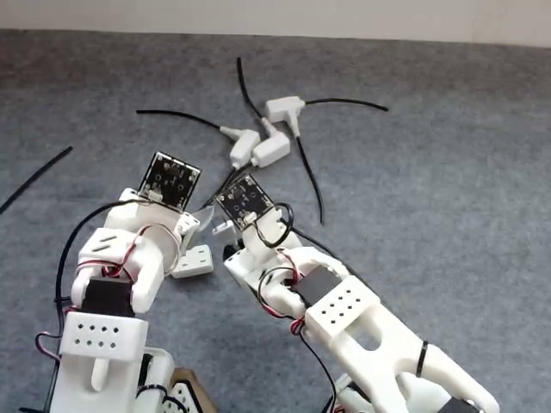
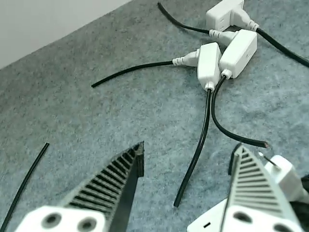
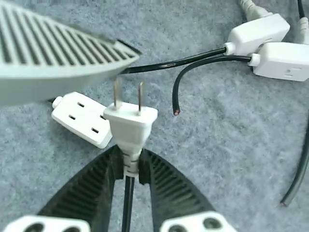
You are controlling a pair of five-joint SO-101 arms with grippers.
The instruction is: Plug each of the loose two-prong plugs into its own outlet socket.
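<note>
My right gripper (image 3: 130,157) is shut on the cord neck of a white two-prong plug (image 3: 131,122), whose prongs point away from the wrist. Just beside the plug a white multi-outlet socket block (image 3: 82,119) lies flat on the grey carpet, and it also shows in the high view (image 1: 195,261). My left gripper (image 2: 189,147) stands open above the carpet, with a loose black cord end (image 2: 192,166) between its fingers. The held plug (image 2: 285,175) sits just outside one left finger (image 2: 251,181). Farther off lie other white sockets (image 1: 271,151) with cords attached.
Black cords (image 1: 308,172) fan out from the far cluster of sockets (image 2: 209,65). A separate loose cord (image 1: 34,178) lies at the far left. A bare cut cord end (image 3: 176,112) rests near the held plug. Open carpet lies to the right.
</note>
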